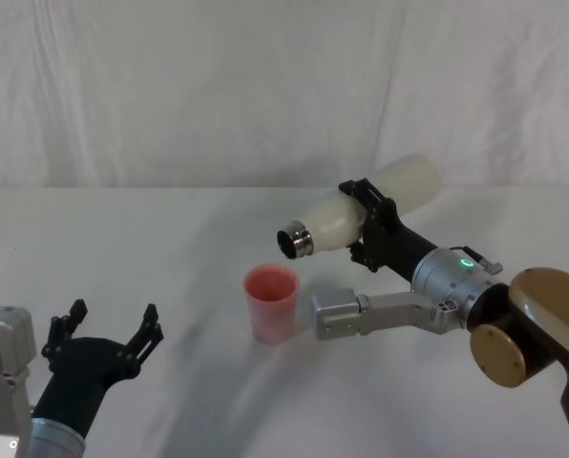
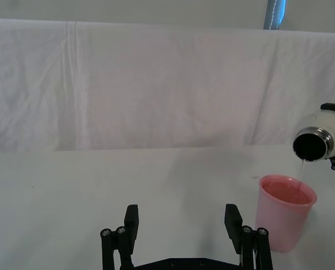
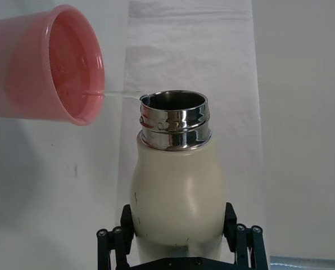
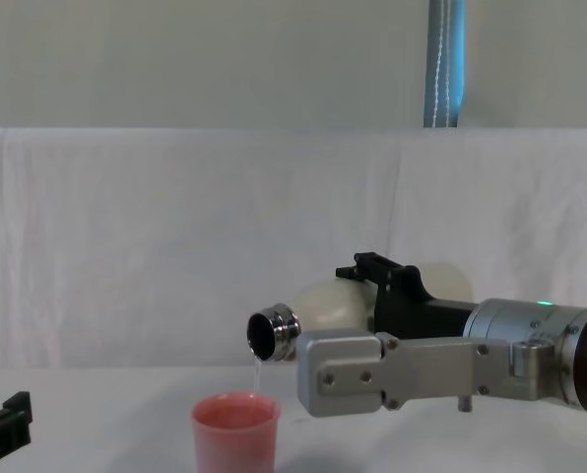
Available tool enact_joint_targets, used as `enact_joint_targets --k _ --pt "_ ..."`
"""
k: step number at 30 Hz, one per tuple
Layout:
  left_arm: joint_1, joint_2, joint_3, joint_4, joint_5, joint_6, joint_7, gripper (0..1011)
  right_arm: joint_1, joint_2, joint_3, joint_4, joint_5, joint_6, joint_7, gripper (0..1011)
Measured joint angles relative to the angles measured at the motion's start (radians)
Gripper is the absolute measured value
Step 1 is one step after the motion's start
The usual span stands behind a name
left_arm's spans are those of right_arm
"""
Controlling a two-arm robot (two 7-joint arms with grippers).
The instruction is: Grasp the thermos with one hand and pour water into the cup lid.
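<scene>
My right gripper [image 1: 368,226] is shut on the cream-white thermos [image 1: 361,212], holding it tipped nearly flat above the table with its steel neck [image 1: 297,240] pointing down-left. A thin stream of water runs from the neck [image 4: 272,334] into the pink cup lid [image 4: 235,431], which stands upright on the table just below. The cup lid [image 1: 271,302] sits near the table's middle. The wrist views show the thermos [image 3: 176,191] and cup lid [image 3: 49,70], and the thermos mouth [image 2: 312,144] above the cup lid [image 2: 284,211]. My left gripper [image 1: 105,336] rests open at the near left, apart from both.
A white cloth covers the table [image 1: 132,239] and hangs as a backdrop [image 1: 218,86] behind it. A blue vertical pole [image 4: 445,63] stands behind the backdrop.
</scene>
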Motion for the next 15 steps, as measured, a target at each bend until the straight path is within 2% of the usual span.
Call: enact_joint_targets --k 11,15 --pt "0.0 0.0 0.0 0.0 0.0 0.0 0.0 1001 -0.012 -0.007 0.017 0.0 0.049 -0.022 0.015 955" --pt "0.0 0.0 0.0 0.0 0.0 0.0 0.0 1001 -0.023 -0.008 0.032 -0.013 0.086 -0.03 0.036 955"
